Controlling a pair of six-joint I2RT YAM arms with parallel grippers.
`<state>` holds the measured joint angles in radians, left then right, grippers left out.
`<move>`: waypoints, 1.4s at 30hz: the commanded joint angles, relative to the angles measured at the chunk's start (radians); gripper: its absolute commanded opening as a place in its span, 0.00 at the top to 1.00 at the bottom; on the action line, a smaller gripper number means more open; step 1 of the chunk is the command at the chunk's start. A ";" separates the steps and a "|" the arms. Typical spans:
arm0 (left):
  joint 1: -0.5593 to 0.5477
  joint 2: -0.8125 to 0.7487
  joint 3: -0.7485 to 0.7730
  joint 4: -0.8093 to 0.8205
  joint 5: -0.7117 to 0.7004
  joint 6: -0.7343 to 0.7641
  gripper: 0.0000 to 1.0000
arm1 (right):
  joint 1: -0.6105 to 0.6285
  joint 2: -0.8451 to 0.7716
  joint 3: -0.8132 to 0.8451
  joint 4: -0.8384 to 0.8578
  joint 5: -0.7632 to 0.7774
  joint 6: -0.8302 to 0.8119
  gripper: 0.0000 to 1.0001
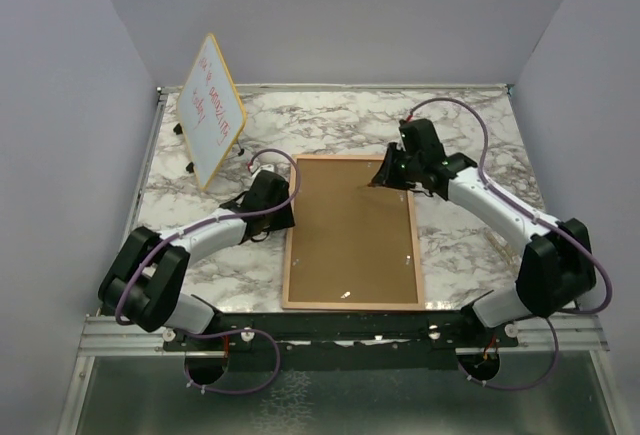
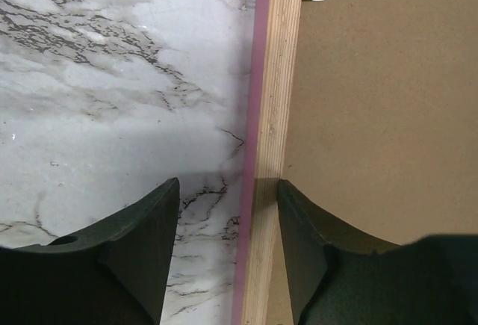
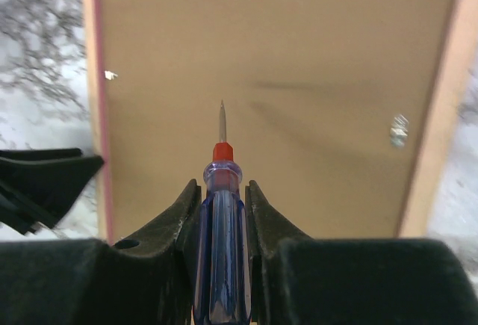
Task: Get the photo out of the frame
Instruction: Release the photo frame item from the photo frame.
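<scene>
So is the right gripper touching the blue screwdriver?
Touching. The right wrist view shows the right gripper closed on the blue screwdriver, its fingers pressed against both sides of the handle with no gap.

Our left arm [image 1: 200,235] and right arm [image 1: 500,210] bow outward from their bases and reach in toward the middle, wrists low. Our left gripper [image 2: 228,190] points down, fingers [image 2: 142,243] spread apart. Our right gripper [image 3: 222,190] has its fingers [image 3: 168,224] clamped on a screwdriver [image 3: 221,250].

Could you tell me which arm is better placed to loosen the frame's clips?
Right, probably: the right gripper holds the screwdriver, tip over the frame's back; the left gripper straddles its edge, empty.
</scene>
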<state>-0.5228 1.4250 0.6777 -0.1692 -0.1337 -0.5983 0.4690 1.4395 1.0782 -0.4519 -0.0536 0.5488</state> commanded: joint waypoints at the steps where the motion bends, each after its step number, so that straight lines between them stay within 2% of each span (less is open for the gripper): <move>1: 0.006 -0.001 -0.061 0.038 0.041 -0.024 0.46 | 0.053 0.153 0.163 0.055 -0.040 -0.006 0.99; 9: 0.006 -0.040 -0.079 0.034 0.035 -0.005 0.59 | 0.115 0.390 0.412 0.017 -0.043 -0.044 0.99; 15: 0.007 0.011 -0.035 -0.002 0.050 0.057 0.61 | 0.152 0.524 0.528 -0.004 -0.047 -0.047 0.99; 26: 0.007 0.043 -0.053 0.035 0.080 0.039 0.69 | 0.172 0.594 0.573 0.009 -0.182 -0.069 0.99; 42: 0.007 0.062 -0.022 -0.005 0.046 0.078 0.75 | 0.182 0.621 0.567 -0.008 -0.204 -0.090 0.99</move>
<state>-0.5190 1.4376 0.6731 -0.1070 -0.0494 -0.5545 0.6418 2.0220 1.6188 -0.4282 -0.2291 0.4843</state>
